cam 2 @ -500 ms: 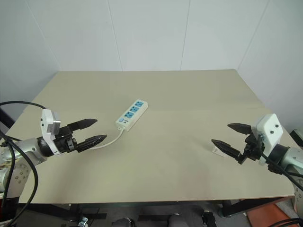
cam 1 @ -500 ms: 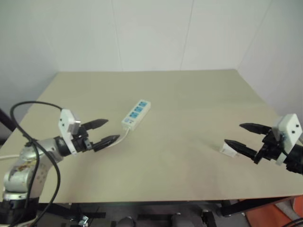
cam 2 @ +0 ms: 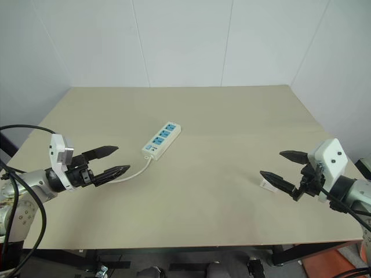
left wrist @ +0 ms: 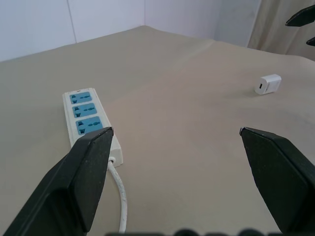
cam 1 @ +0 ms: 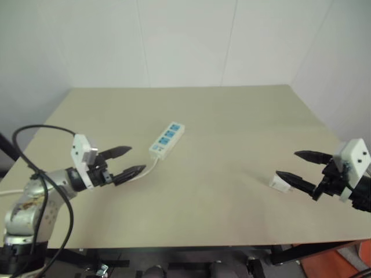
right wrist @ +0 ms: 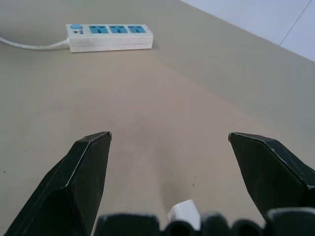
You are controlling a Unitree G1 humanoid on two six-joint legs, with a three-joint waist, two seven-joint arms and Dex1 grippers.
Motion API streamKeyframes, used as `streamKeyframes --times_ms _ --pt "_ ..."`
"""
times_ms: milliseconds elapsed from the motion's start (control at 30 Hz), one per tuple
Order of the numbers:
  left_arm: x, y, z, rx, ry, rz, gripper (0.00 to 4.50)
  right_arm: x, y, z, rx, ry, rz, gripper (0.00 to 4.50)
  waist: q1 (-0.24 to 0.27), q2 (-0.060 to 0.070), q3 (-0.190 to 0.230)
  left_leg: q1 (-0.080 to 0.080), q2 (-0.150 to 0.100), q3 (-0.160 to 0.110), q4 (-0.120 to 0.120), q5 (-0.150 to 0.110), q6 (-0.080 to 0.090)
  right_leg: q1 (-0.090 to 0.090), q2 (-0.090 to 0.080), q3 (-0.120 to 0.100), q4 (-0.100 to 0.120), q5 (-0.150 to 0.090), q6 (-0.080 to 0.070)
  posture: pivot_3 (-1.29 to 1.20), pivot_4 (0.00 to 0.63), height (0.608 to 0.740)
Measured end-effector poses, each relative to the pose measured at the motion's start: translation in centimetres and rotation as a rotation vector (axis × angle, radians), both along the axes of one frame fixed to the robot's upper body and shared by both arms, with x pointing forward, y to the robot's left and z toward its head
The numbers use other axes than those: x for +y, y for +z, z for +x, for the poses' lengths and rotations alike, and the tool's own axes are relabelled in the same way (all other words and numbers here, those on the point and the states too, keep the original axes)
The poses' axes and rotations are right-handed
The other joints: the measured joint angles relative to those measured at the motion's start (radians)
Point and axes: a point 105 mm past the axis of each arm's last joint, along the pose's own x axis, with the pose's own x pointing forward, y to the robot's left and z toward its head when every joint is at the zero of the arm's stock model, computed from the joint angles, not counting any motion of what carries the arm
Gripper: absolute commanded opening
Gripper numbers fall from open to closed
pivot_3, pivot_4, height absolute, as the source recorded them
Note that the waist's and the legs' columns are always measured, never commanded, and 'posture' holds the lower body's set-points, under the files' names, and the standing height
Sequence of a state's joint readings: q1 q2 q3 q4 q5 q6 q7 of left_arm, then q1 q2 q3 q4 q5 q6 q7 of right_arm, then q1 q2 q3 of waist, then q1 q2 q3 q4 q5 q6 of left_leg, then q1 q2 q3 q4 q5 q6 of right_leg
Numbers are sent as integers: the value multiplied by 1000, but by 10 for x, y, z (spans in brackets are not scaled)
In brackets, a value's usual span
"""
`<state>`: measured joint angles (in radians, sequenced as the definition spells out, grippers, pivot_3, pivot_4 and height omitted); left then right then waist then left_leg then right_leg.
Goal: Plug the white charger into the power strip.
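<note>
- Left eye view: the power strip (cam 1: 167, 139) lies flat on the beige table (cam 1: 232, 116), left of the table's middle, its long axis slanted away from the near edge. Its thin white cord (cam 1: 149, 169) leaves the near end and runs toward the left gripper (cam 1: 125, 161), which hovers just near that end with its two black fingers spread apart and nothing between them. The white charger (cam 1: 279, 183) lies on the table toward the right side, well apart from the strip.
- Right eye view: the right gripper (cam 2: 286, 169) hovers at the table's right side, fingers wide apart and empty. The charger sits just beside the tip of its nearer finger; contact cannot be told.
- Left wrist view: between the two spread black fingers (left wrist: 83, 172) the strip shows three blue socket faces in a row, with the cord curving off its near end. The charger lies far across the table, resting on its side, unplugged.
- Right wrist view: the charger's white corner peeks up low between the open fingers (right wrist: 83, 172), close to the gripper's base. The strip lies far off across the table, sockets facing up, a blue switch at the cord end.
</note>
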<state>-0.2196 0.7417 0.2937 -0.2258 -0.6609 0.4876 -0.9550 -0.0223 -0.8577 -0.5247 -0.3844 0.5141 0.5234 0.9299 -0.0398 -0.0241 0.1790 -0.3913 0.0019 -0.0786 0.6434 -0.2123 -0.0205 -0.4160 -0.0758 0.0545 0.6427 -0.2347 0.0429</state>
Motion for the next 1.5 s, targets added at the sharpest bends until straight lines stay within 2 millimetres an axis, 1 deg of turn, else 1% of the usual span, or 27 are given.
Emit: streamKeyframes --times_ms 100,233,267,333,400,433,500,533,633,767,867,1000,1367,1500 --pt "1 2 7 -24 32 10 4490 1 0 1 -1 2 1 4500 1 0 0 0 0 0 0 0 0 0 0 0 0 0 0 0 150 740" --pt "2 8 48 -89 196 77 4490 7 3 5 -14 26 1 4500 12 -1 0 6 -1 0 0 0 0 9 0 0 -2 0 1 0 150 740" --pt "0 9 62 -97 233 67 4490 10 4 6 -20 36 0 4500 16 -1 1 8 -1 0 0 0 0 11 0 -1 -3 0 1 0 150 740" --pt "-10 10 78 -103 241 55 4490 14 7 8 -32 49 -2 4500 20 -3 1 7 -1 0 0 0 0 11 0 -1 -5 1 2 0 150 740" --pt "-20 6 90 -92 233 55 4490 17 8 10 -39 59 -1 4500 21 -3 1 6 -1 0 0 0 0 11 -1 -1 -8 1 3 0 150 740" --pt "-27 1 101 -81 238 57 4490 19 8 10 -40 61 4 4500 24 -3 1 5 -1 0 0 0 0 11 -1 -1 -9 2 3 0 150 740" --pt "-37 -6 115 -64 253 63 4490 22 8 11 -46 70 17 4500 24 -3 1 3 -1 0 0 0 0 10 -1 -1 -11 5 1 0 150 740" --pt "-41 -12 125 -48 277 67 4490 23 10 12 -54 72 23 4500 24 -3 1 3 -2 0 0 0 0 10 -1 -1 -12 7 0 0 150 740" --pt "-51 -32 145 0 336 93 4490 31 15 16 -79 93 35 4500 23 -4 2 2 -3 0 1 0 0 11 -2 -1 -14 8 3 0 150 740" --pt "-59 -60 153 51 360 113 4490 36 19 16 -94 107 51 4500 23 -5 2 1 -3 0 0 0 0 10 -2 -1 -15 8 3 0 150 740" --pt "-69 -67 155 52 344 100 4490 41 22 14 -103 132 67 4500 26 -5 2 1 -3 0 1 0 0 10 -2 -1 -14 9 3 0 150 740" --pt "-76 -81 153 71 333 115 4490 44 25 11 -111 155 87 4500 25 -5 2 2 -3 0 1 0 0 10 -2 -1 -14 8 4 0 150 740" --pt "-78 -87 153 73 358 96 4490 46 28 11 -122 159 94 4500 25 -5 2 2 -3 0 1 0 0 11 -2 -1 -14 8 4 0 150 740" --pt "-78 -90 153 86 372 79 4490 46 29 11 -125 160 94 4500 25 -5 2 3 -3 0 1 0 0 12 -2 0 -14 7 7 0 150 740"
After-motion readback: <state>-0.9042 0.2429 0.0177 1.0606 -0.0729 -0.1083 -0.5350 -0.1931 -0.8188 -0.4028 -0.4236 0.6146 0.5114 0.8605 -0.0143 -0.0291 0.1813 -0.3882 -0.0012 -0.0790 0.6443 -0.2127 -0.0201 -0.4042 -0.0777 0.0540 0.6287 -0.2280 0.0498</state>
